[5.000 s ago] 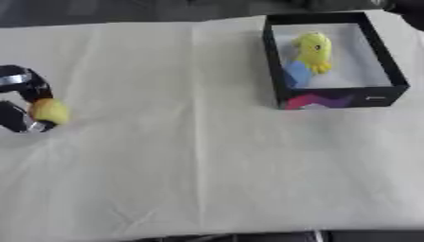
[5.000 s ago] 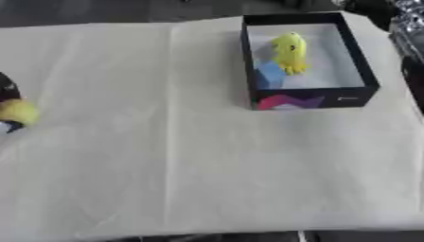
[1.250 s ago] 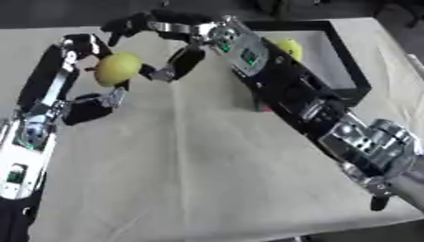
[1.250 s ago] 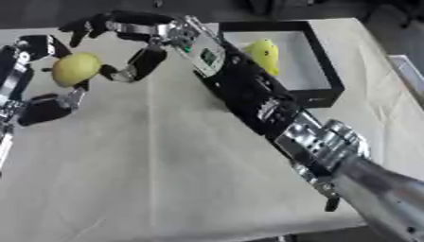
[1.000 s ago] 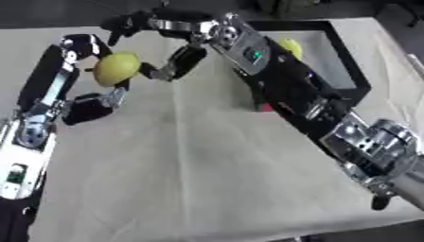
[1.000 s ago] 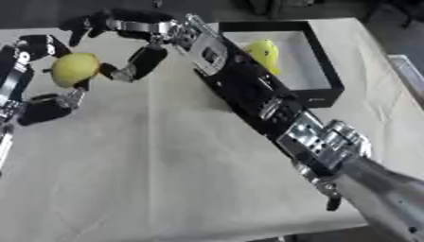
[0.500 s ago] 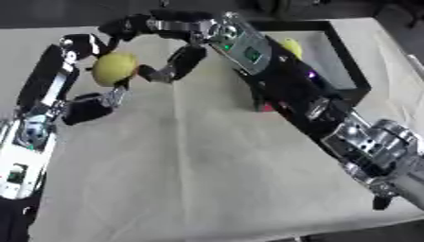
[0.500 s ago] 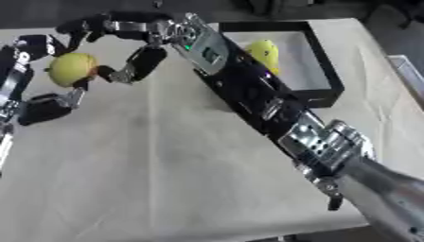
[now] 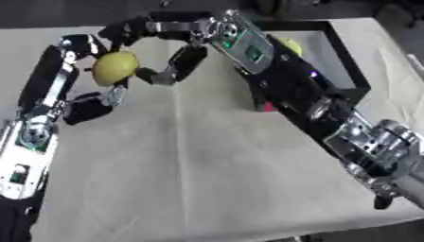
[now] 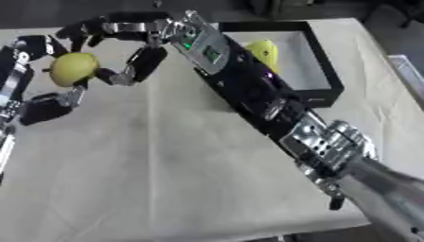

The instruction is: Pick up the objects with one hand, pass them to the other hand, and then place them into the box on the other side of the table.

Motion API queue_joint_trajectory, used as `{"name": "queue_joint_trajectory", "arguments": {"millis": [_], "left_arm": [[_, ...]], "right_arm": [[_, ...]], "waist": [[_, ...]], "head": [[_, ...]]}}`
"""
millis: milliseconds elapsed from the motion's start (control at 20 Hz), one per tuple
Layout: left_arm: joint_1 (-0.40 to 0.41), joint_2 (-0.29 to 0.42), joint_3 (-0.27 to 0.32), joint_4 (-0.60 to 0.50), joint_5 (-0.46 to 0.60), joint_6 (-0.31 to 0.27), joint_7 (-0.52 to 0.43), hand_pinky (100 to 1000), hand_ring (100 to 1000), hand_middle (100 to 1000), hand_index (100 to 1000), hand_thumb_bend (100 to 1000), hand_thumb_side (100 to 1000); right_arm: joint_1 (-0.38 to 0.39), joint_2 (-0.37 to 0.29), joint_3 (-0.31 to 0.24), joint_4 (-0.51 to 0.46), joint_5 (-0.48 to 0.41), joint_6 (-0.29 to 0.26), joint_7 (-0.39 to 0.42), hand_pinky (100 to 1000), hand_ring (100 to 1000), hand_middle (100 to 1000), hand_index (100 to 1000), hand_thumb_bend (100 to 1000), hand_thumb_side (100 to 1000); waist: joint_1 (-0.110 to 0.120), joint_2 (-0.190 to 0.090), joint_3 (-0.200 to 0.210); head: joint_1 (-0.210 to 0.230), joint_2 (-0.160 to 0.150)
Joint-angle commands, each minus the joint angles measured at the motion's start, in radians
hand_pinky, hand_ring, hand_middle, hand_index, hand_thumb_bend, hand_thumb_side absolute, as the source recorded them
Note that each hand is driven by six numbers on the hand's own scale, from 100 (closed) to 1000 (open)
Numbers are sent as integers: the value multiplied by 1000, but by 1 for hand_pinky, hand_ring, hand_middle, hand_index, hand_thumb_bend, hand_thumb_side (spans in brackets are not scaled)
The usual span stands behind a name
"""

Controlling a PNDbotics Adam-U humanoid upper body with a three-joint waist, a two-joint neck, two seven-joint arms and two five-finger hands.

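Left hand: the left hand (image 9: 87, 101) is seen at the left, raised above the worktop, its black fingers curled round the lemon (image 9: 115, 67), which is held between upper and lower fingers.
Lemon: a smooth, rounded yellow fruit, lifted clear of the cloth at the far left of the worktop.
Right hand: the right hand (image 9: 170, 49) is reached across from the right, its fingers spread in a wide arc just beside the lemon; one fingertip lies close to the fruit, but whether it is touched cannot be told. Nothing is gripped by this hand.
Right arm: a long black arm with silver joints and a pale panel near the wrist is stretched diagonally over the worktop, and part of the box is hidden by it.
Box: the box (image 10: 323, 71) stands at the far right, rectangular, with black walls and a pale floor. A yellow object (image 10: 262, 48) is contained in it, near the left wall.
Worktop: the worktop (image 9: 198, 179) is covered by a cream cloth with soft creases.
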Motion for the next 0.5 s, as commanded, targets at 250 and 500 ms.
{"name": "queue_joint_trajectory", "arguments": {"millis": [250,500], "left_arm": [[-23,-9,4,-9,11,-2,8,685,511,477,525,100,100],[-24,-17,3,-7,27,-12,11,685,511,476,526,100,100]], "right_arm": [[-21,-6,-4,-10,-3,-191,192,926,1000,778,1000,100,162],[-21,2,-2,7,17,-200,191,923,1000,730,1000,100,161]], "waist": [[3,-18,0],[3,-18,0]], "head": [[-5,0],[-8,0]]}}
